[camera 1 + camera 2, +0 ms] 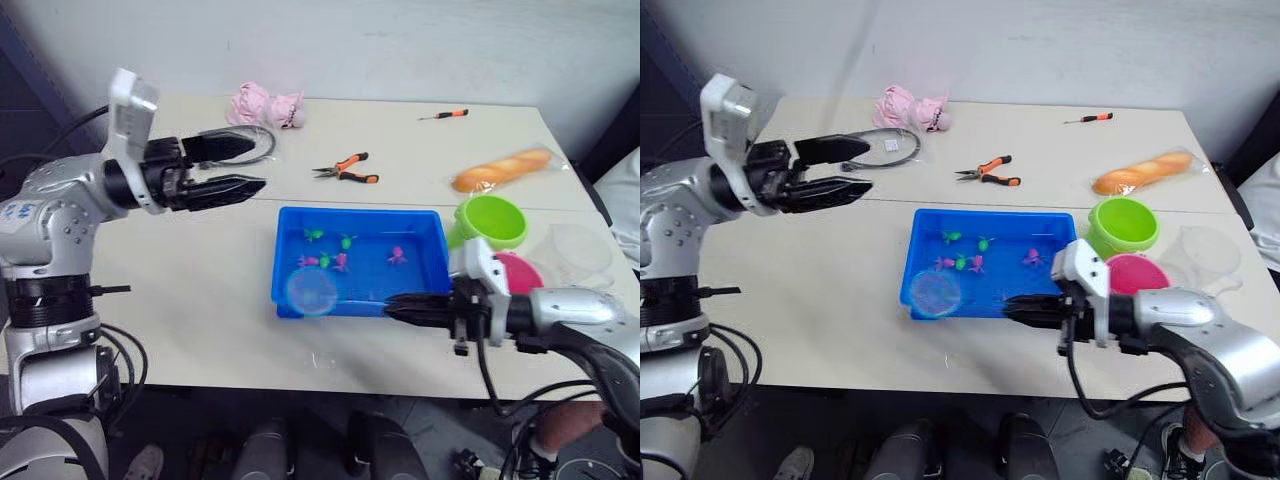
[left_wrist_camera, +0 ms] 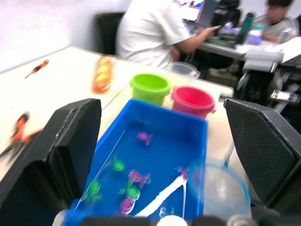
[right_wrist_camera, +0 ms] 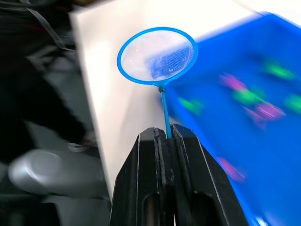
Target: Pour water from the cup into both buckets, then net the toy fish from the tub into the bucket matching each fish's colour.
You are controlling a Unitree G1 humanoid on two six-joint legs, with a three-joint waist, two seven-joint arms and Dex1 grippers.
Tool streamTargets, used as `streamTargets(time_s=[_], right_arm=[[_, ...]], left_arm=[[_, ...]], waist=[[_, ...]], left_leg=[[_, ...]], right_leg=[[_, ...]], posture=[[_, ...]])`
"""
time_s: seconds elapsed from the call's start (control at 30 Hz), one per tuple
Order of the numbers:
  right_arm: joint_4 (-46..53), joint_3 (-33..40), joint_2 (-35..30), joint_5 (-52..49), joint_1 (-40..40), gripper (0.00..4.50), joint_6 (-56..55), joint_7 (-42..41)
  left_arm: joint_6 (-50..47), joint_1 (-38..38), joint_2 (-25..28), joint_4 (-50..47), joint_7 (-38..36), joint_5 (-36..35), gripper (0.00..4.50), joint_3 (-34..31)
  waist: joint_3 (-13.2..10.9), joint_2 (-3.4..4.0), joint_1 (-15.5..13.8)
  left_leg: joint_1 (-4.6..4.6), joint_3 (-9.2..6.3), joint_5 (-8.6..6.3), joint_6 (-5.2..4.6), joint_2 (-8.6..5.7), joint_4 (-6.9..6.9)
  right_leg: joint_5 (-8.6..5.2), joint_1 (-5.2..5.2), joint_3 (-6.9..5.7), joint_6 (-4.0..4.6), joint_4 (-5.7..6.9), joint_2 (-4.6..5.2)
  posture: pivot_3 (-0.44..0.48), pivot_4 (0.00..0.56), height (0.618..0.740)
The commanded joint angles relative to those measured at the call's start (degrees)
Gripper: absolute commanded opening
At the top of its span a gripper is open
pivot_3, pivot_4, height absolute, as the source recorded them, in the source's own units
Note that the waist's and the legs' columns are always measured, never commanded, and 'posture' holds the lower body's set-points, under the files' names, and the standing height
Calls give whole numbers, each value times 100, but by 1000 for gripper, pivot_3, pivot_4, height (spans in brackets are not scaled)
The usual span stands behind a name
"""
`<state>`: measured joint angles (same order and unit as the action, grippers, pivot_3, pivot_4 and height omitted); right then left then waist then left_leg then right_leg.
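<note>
The blue tub (image 1: 362, 212) sits mid-table with several tiny pink and green toy fish (image 1: 340, 262) in it. My right gripper (image 1: 392, 308) is at the tub's front edge, shut on the thin stick of the net. The net's blue hoop (image 1: 312, 291) hangs over the tub's front left corner, seen closer in the right wrist view as the net (image 3: 157, 55). Right of the tub stand the green bucket (image 1: 490, 222), the pink bucket (image 1: 522, 272) and the clear cup (image 1: 575, 255). My left gripper (image 1: 245, 166) hovers open above the table, left of and behind the tub, holding nothing.
Orange-handled pliers (image 1: 347, 170), a screwdriver (image 1: 443, 115), a bread loaf in wrap (image 1: 503, 168), a pink cloth (image 1: 265, 105) and a coiled cable (image 1: 262, 145) lie on the far half of the table. People sit at desks beyond the table's right side (image 2: 155, 28).
</note>
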<state>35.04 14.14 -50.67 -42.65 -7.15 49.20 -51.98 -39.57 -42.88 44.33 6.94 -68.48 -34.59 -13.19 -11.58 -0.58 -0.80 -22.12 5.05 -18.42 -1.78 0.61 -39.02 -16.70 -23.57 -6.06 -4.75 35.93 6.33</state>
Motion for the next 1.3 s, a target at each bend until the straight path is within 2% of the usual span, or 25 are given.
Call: streamTargets(time_s=[0.03,0.17,0.23,0.4,0.6,0.77,1.0,1.17,1.3], right_arm=[[112,1208,-341,77,501,0,102,166],[59,1841,-763,326,924,0,393,374],[90,1860,-976,353,900,0,834,679],[-120,1421,-1224,102,234,0,1720,1151],[-355,507,-1807,883,127,0,602,636],[-616,-165,-1414,287,-933,0,1898,981],[-921,-1106,-1123,214,-2270,0,3744,1478],[-1218,-1325,-542,343,-2873,0,4288,1835],[-1463,-1367,-15,669,-3012,0,4175,2268]], left_arm=[[758,763,249,293,-145,434,4458,-30],[1897,1385,7,298,-462,634,4458,96],[2166,1521,-163,288,-524,625,4458,163],[2060,1648,-446,146,-393,579,4458,392],[1953,1824,-622,-195,-180,528,4458,498],[2017,1832,-729,-293,-49,556,4458,541],[2052,1821,-794,-452,42,535,4458,591],[2002,1903,-772,-579,73,484,4458,576],[1967,1968,-779,-680,127,465,4458,577]], waist=[[0,-1,2],[1,-5,-43],[2,-7,-77],[2,-7,-36],[2,-6,-16],[2,-7,-3],[3,-6,13],[2,-7,52],[3,-6,79]], left_leg=[[1,6,0,0,1,1],[-2,6,-1,-2,5,-9],[0,5,-3,-5,3,-9],[-2,0,-3,-5,3,-9],[-2,7,-3,-4,3,-8],[-1,10,-2,-7,3,-12],[-4,6,-2,-5,4,-12],[-7,5,-2,-5,4,-11],[-9,5,-2,-5,4,-11]], right_leg=[[0,-1,-1,0,0,-1],[1,0,16,0,-4,2],[1,0,18,1,-8,12],[1,-2,17,1,-12,18],[1,-6,18,1,-9,13],[3,-5,20,-1,-7,14],[3,-7,19,0,-6,17],[3,-10,18,1,-7,18],[3,-10,17,1,-1,18]], posture=[[0,150,740],[0,150,740],[0,150,740],[0,150,740],[0,150,740],[0,150,740],[0,150,740],[0,150,740],[0,150,740]])
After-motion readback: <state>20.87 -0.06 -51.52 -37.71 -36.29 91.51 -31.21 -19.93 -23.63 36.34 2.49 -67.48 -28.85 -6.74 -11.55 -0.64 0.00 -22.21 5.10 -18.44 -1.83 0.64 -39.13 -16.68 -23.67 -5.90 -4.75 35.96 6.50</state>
